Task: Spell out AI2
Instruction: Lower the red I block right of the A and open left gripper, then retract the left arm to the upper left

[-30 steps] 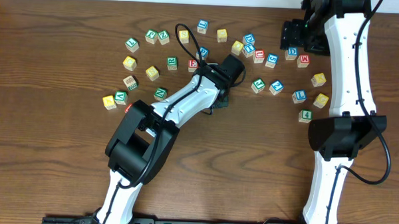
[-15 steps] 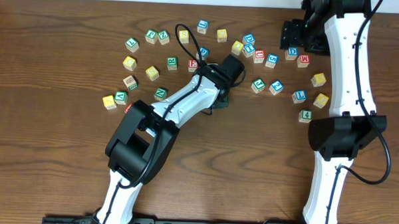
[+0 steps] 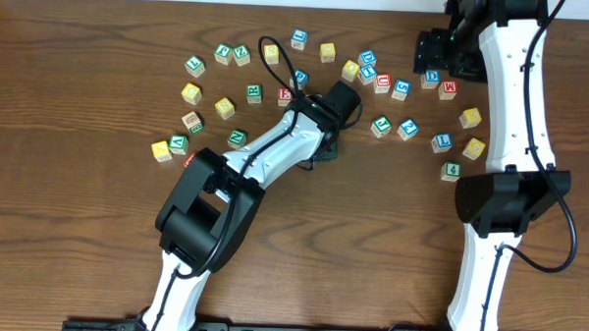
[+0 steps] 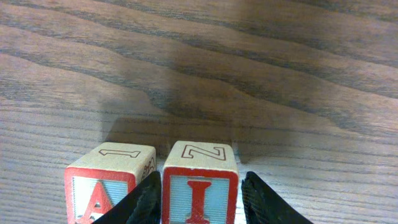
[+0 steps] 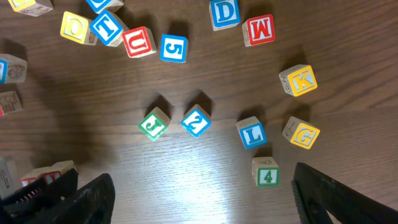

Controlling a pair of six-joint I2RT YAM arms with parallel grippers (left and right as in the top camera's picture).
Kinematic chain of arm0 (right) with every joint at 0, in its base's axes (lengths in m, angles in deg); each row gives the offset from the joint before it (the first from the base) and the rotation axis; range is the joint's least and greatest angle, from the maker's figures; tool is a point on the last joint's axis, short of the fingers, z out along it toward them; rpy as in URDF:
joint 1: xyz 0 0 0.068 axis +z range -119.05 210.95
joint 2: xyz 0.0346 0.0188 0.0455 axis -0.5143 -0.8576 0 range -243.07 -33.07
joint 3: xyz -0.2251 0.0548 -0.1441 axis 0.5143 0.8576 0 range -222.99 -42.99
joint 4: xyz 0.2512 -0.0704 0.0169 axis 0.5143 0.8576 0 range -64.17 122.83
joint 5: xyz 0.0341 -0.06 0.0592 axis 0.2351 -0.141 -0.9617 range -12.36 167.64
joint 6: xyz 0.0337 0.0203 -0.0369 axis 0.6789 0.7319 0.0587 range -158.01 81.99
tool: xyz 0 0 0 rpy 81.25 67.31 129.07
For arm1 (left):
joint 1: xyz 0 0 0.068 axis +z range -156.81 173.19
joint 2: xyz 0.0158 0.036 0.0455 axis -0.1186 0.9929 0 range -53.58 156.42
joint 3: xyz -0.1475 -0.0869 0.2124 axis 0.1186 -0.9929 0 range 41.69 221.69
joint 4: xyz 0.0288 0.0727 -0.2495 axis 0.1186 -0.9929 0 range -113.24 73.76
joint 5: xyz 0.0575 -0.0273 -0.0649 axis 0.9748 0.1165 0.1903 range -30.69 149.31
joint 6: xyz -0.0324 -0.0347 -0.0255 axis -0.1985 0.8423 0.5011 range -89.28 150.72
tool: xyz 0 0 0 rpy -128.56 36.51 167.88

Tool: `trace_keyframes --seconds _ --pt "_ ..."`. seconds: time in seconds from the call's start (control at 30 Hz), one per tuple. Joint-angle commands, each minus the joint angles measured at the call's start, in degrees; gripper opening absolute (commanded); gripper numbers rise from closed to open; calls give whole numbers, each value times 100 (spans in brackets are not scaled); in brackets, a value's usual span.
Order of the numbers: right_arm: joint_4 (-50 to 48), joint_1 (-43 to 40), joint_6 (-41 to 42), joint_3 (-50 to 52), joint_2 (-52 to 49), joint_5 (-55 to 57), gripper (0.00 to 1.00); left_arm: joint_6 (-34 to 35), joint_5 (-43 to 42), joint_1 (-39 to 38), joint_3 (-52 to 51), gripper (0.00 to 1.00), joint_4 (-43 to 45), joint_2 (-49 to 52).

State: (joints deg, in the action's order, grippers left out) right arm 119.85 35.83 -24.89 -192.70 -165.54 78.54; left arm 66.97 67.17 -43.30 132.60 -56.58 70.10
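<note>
Many small cubes lie scattered in an arc on the table, printed in green, yellow, blue and red. In the overhead view the left arm covers the A and the I, so only the left wrist view shows them clearly. There the A and the I stand upright side by side, almost touching. Both are of pale wood with rounded edges, with red letters on light blue faces and red borders. The left gripper is partly open around the I. One dark rounded finger stands before the gap to the A, and we see a thin slit at each side of the I. The table is brown with a wavy grain. The 2, printed in blue, sits well apart to the right, just beside a green J and near a blue L. The right gripper is spread wide and has nothing between its fingers.
</note>
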Motion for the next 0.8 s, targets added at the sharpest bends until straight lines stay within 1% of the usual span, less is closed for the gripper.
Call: trace_keyframes --seconds 0.0,0.13,0.2,0.57,0.77 --pt "15 46 -59 26 98 48 86 9 35 4 -50 42 -72 -238" --pt "13 46 -59 26 98 48 87 -286 37 4 -28 49 -70 -481" --pt "15 46 -61 26 98 48 87 -476 37 9 -26 51 -70 -669" --pt "17 46 -59 26 98 46 87 -885 63 35 -26 51 -72 -1939" --pt "15 46 -57 26 98 46 87 -905 76 348 -26 51 -127 -2583"
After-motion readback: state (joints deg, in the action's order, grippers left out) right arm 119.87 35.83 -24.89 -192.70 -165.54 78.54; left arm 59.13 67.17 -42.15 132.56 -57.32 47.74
